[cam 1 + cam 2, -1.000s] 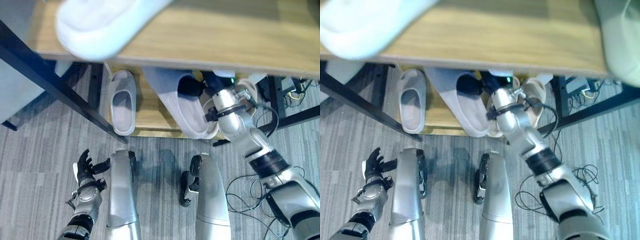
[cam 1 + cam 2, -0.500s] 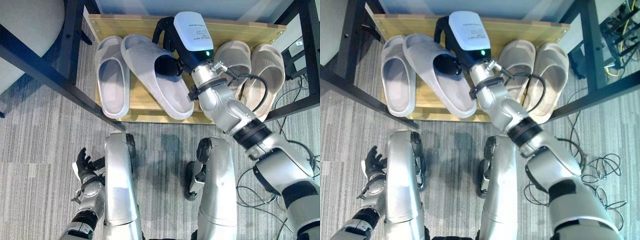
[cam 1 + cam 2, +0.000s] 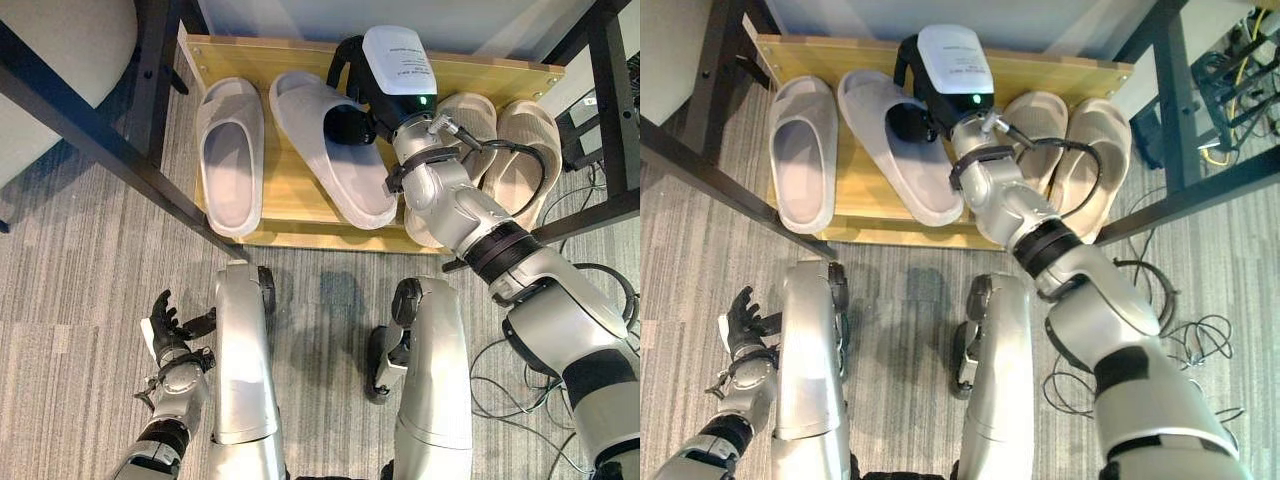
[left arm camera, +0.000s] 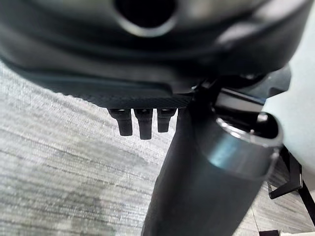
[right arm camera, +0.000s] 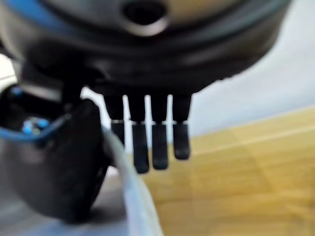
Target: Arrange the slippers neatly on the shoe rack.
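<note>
Foam, by its look: the grey slipper [image 3: 335, 150] lay slanted on the wooden shelf [image 3: 290, 205] beside its straight mate [image 3: 230, 155], likely light, springy and easy to skid. The right hand [image 3: 350, 95] pinched its strap, thumb inside the opening, a sound hold. The left hand [image 3: 170, 325] hung open, empty, near the floor.

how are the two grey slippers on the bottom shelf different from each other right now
The left grey slipper lies straight, pointing into the shoe rack; the right grey slipper lies at a slant, heel end swung toward the beige slippers. The left grey slipper lies free; the right grey slipper has the right hand on its strap, thumb inside the opening. Both are the same pale grey slide, resting sole down.
</note>
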Robot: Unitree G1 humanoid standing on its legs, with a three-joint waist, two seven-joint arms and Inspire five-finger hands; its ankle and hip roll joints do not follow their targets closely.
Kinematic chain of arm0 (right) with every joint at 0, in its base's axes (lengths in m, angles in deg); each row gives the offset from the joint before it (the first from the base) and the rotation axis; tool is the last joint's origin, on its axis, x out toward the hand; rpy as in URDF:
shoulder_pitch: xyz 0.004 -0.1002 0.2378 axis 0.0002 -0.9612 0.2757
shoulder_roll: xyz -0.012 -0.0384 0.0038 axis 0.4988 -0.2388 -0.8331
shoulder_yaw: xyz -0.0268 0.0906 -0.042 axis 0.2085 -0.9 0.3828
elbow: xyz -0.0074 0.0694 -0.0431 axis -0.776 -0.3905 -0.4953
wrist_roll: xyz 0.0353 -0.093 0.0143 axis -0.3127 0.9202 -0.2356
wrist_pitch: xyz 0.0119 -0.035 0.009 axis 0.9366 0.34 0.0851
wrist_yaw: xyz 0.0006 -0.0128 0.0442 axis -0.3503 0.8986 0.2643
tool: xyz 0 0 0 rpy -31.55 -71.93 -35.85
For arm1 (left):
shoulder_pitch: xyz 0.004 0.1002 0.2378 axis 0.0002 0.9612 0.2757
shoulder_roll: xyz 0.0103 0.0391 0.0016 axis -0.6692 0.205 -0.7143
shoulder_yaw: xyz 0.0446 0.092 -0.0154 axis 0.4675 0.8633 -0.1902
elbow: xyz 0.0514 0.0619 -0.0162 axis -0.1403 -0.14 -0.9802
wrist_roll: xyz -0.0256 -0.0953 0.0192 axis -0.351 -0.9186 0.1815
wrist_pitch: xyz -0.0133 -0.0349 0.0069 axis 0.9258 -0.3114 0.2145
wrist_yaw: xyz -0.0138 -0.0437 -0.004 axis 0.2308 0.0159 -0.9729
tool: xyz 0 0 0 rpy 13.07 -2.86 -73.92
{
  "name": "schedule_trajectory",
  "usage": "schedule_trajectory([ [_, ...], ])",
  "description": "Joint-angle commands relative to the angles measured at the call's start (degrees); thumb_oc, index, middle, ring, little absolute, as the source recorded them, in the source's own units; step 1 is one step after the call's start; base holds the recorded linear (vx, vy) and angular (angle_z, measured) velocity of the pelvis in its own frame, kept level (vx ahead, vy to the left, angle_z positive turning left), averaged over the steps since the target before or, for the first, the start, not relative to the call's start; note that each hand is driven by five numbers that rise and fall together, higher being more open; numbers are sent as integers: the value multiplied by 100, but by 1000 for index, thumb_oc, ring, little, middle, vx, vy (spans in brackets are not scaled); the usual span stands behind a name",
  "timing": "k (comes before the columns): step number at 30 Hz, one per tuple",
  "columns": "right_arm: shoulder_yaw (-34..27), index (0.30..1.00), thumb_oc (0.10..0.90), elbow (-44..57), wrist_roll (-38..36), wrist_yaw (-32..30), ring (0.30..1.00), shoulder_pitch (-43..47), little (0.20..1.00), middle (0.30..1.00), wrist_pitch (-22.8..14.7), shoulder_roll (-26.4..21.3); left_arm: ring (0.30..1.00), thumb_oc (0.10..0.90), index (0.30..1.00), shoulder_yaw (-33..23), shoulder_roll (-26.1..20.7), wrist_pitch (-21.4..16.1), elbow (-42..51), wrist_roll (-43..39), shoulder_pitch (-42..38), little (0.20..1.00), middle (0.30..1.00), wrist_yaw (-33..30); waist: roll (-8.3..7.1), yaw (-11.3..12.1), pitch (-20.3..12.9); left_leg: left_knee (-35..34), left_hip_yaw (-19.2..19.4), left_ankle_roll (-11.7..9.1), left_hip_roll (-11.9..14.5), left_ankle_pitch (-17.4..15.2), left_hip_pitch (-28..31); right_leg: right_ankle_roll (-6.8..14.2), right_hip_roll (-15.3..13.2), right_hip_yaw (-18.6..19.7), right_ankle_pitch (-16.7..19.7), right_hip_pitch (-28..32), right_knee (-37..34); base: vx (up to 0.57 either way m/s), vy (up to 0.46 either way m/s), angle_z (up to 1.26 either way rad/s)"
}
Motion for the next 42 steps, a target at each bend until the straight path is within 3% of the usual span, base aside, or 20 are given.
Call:
schedule_trajectory([
  [1,-154,300,400,488,-129,-356,300,1076,300,300,-401,-31,900,800,900,223,-184,-443,135,-5,-76,900,900,-113,3,266,-132,-70,-152,565,-290,-765,224,-452,-106,146,-145,-40,-233,0,0,0],
  [11,325,300,400,-365,-361,-316,300,1538,300,300,-499,-14,900,800,900,630,57,-460,-46,104,-52,900,900,1,53,426,-132,98,-243,540,-297,-851,224,-411,-144,124,-162,-40,-131,0,0,0],
  [13,380,900,800,-439,-373,-308,900,1541,900,900,-499,13,900,800,900,647,102,-445,-154,82,-52,900,900,21,48,430,-132,109,-244,540,-292,-863,224,-412,-147,139,-158,-40,-125,4,6,5],
  [26,254,900,800,-345,-406,-350,900,1424,900,900,-477,102,900,800,900,750,159,-398,-380,51,-80,900,900,86,73,311,-132,191,-239,504,-304,-869,224,-428,-111,175,-182,-40,-34,0,0,0],
  [33,-65,900,800,240,-406,-368,900,1140,900,900,-559,-248,900,800,900,854,203,-284,-412,299,-104,900,900,187,52,194,-132,189,-200,488,-298,-861,224,-423,-102,224,-186,-40,-26,0,0,0],
  [35,-370,900,800,721,-262,-570,900,787,900,900,-648,-559,900,800,900,855,227,-263,-282,397,-29,900,900,193,70,146,-132,180,-197,492,-291,-852,224,-429,-104,221,-181,-40,-42,0,0,0],
  [42,-1126,900,800,1802,-317,-641,900,121,900,900,-808,-755,900,800,900,654,237,-290,-153,486,160,900,900,77,63,103,-132,153,-165,508,-317,-809,224,-444,-104,202,-193,-40,-48,0,0,0],
])
